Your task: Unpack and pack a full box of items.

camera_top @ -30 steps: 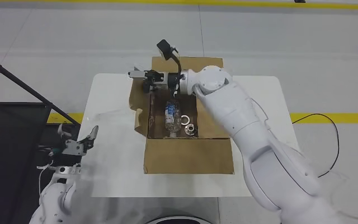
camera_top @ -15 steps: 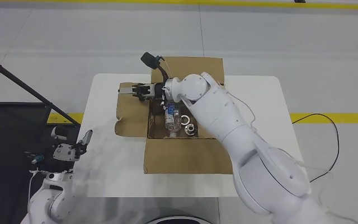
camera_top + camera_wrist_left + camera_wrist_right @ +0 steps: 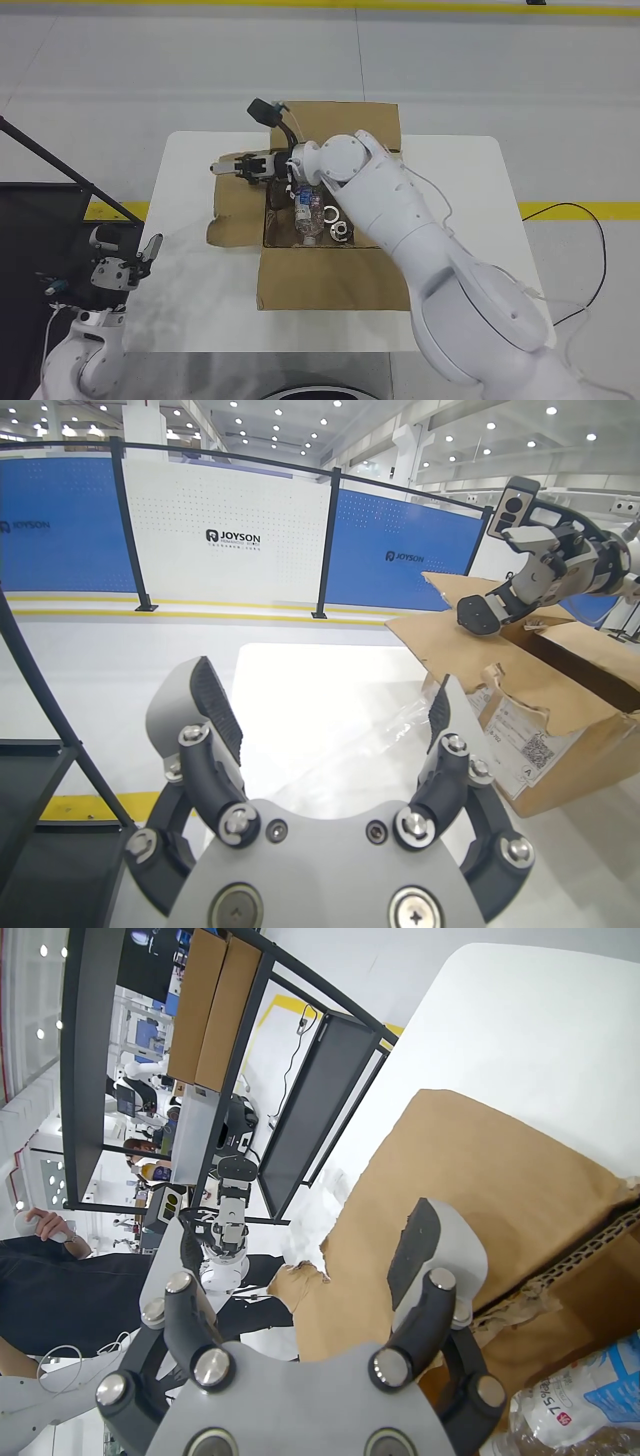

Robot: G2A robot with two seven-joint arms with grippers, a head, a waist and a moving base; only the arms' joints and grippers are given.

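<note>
My right gripper (image 3: 222,167), fingers apart and empty, hangs over the left flap (image 3: 235,205) of the open box (image 3: 335,280), central on the table (image 3: 190,300); my left gripper (image 3: 320,685), also apart, is by its left edge.

A large industrial robotics hall is shown. A grey floor (image 3: 150,60) marked with yellow lines (image 3: 560,210) is seen around the white bench (image 3: 200,300). Blue and white partition panels (image 3: 225,490) are set under a high ceiling (image 3: 280,430) with rows of round lights (image 3: 324,421). Cardboard cartons (image 3: 210,1003) are stored on a black metal rack (image 3: 80,1053).
</note>
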